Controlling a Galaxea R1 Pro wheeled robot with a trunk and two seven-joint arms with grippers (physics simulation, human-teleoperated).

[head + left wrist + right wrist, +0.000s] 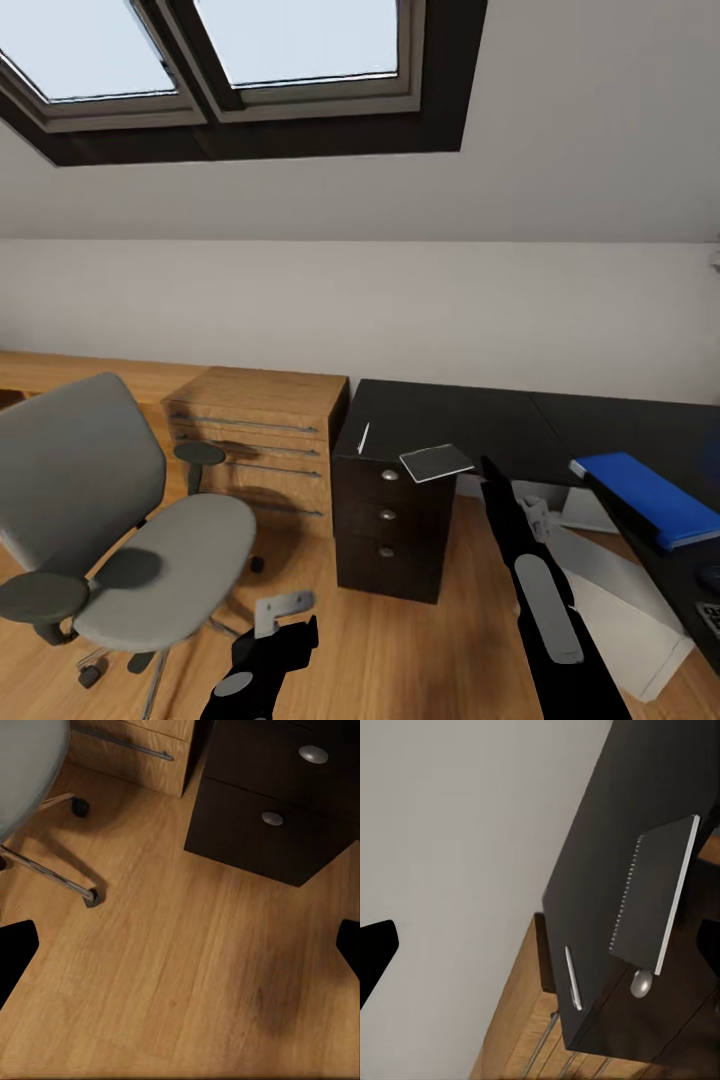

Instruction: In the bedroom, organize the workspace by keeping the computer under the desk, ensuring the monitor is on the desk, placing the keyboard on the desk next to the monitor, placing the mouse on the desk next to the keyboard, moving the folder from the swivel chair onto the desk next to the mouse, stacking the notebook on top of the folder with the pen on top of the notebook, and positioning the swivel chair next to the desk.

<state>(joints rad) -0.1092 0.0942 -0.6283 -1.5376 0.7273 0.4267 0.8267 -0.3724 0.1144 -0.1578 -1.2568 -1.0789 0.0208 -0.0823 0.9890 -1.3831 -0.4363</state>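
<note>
items on desk (470, 420) include notebook (436, 462) overhanging edge, folder (650, 495)

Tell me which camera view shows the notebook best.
The right wrist view: the notebook is large there, its spiral edge clear, and one end overhangs the desk edge beside the pen. The head view shows it smaller, on the desk corner above the drawers. The left wrist view faces the floor and drawer fronts.
</note>
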